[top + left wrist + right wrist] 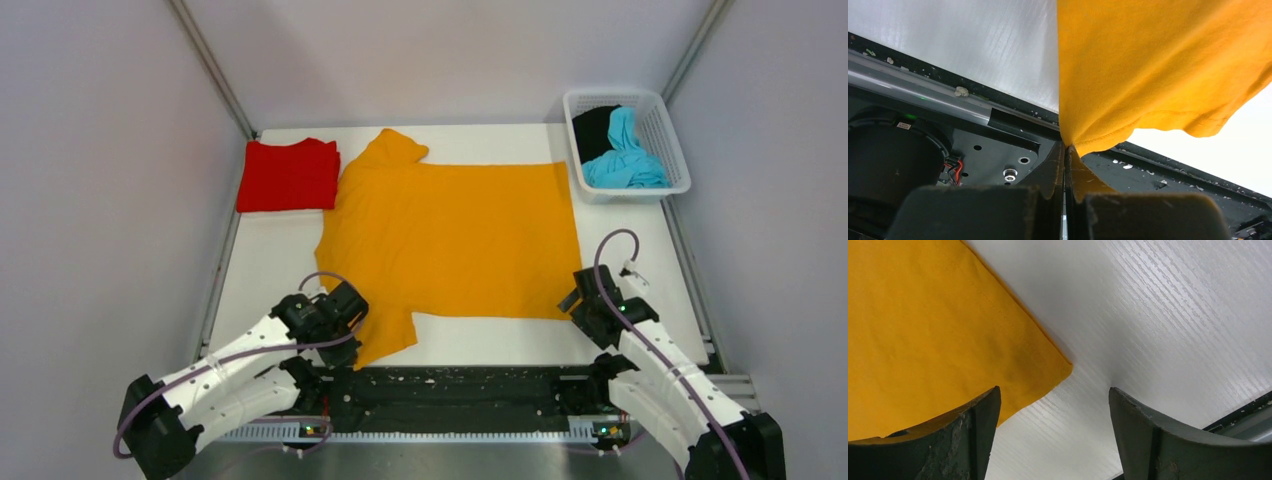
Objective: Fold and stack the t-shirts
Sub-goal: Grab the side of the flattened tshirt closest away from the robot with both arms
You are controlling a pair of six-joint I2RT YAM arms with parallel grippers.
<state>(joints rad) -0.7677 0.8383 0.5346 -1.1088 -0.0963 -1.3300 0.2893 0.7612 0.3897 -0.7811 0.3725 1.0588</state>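
Observation:
The orange-yellow t-shirt (450,235) lies spread flat across the middle of the white table. My left gripper (345,320) is shut on the edge of its near-left sleeve; in the left wrist view the cloth (1148,65) is pinched at the fingertips of the left gripper (1066,147) and lifted. My right gripper (578,303) is open just above the shirt's near-right hem corner (1048,365), with nothing between its fingers. A folded red t-shirt (288,175) lies at the back left. The cyan-blue t-shirt (625,155) and the black t-shirt (593,128) sit crumpled in the basket.
The white mesh basket (672,135) stands at the back right corner. A black rail (450,385) with the arm bases runs along the near table edge. Grey walls enclose the table on three sides.

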